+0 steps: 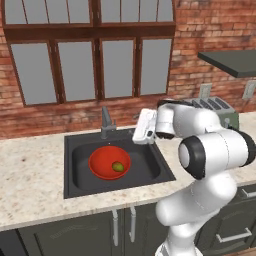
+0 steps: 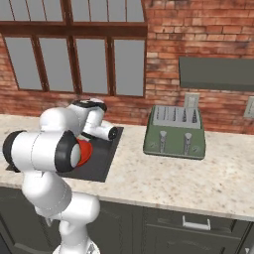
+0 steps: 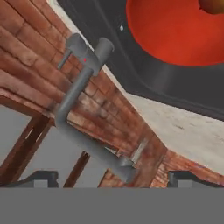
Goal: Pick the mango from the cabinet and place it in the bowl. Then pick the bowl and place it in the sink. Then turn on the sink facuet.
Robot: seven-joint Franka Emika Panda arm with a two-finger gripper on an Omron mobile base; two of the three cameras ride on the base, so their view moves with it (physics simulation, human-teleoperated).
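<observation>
The red bowl (image 1: 109, 162) sits in the black sink (image 1: 150, 170) with the mango (image 1: 118, 166) lying in it. The grey sink faucet (image 1: 106, 122) stands upright at the basin's back rim. My gripper (image 1: 135, 131) hovers over the sink's back right corner, to the right of the faucet and a little apart from it. In the hand view the gripper (image 3: 114, 179) is open, nothing held; the faucet (image 3: 83, 87) runs across the view, its spout end reaching down between the fingertips (image 3: 41, 178). Bowl (image 3: 175, 30) and mango (image 3: 214, 5) lie at the upper right. The cabinet shelf (image 1: 230, 62) hangs at the upper right.
A green toaster (image 2: 173, 131) stands on the speckled counter (image 2: 163, 178) right of the sink (image 2: 99, 158). Brick wall and a window run behind the faucet. Wall sockets (image 2: 191, 100) sit above the toaster. Base cupboards with handles (image 1: 132, 222) are below.
</observation>
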